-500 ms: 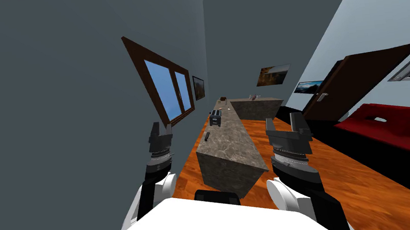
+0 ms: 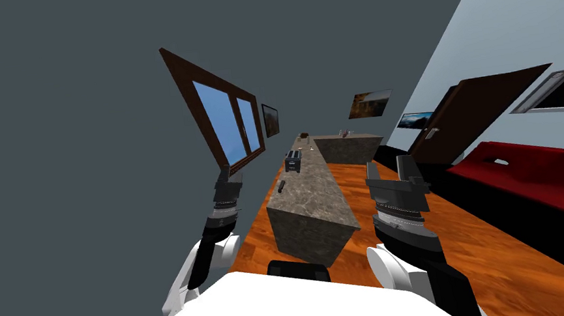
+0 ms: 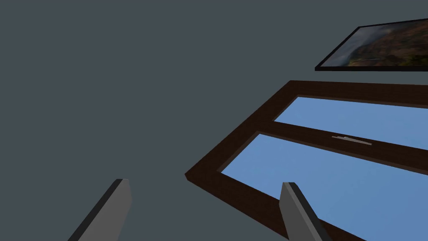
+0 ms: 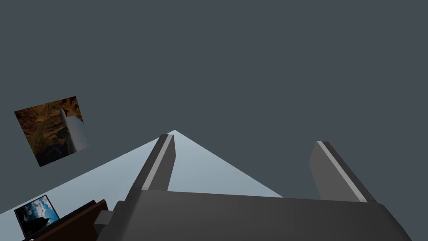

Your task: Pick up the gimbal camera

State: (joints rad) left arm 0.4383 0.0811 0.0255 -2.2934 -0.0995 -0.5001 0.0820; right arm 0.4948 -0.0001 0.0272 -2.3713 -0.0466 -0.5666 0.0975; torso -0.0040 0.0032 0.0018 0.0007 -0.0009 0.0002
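Observation:
A small, dark, stick-like thing (image 2: 282, 186), likely the gimbal camera, lies on the near part of a long brown stone-patterned counter (image 2: 317, 195) straight ahead. My left gripper (image 2: 230, 174) is raised to the left of the counter, close to the grey wall, and its fingers (image 3: 119, 201) stand open with nothing between them. My right gripper (image 2: 390, 171) is raised on the counter's right side. It is open too, with nothing between its fingers (image 4: 165, 159). Both grippers are well short of the dark thing.
A dark boxy appliance (image 2: 293, 160) stands further along the counter, and small items sit at its far end. A brown-framed window (image 2: 231, 122) is on the left wall. A red couch (image 2: 539, 184) and a dark door (image 2: 466, 114) lie to the right. The floor (image 2: 467, 245) is orange wood.
The whole head view has shifted a little, so I have moved. My left gripper has risen and swung slightly toward the counter. The right gripper holds its pose.

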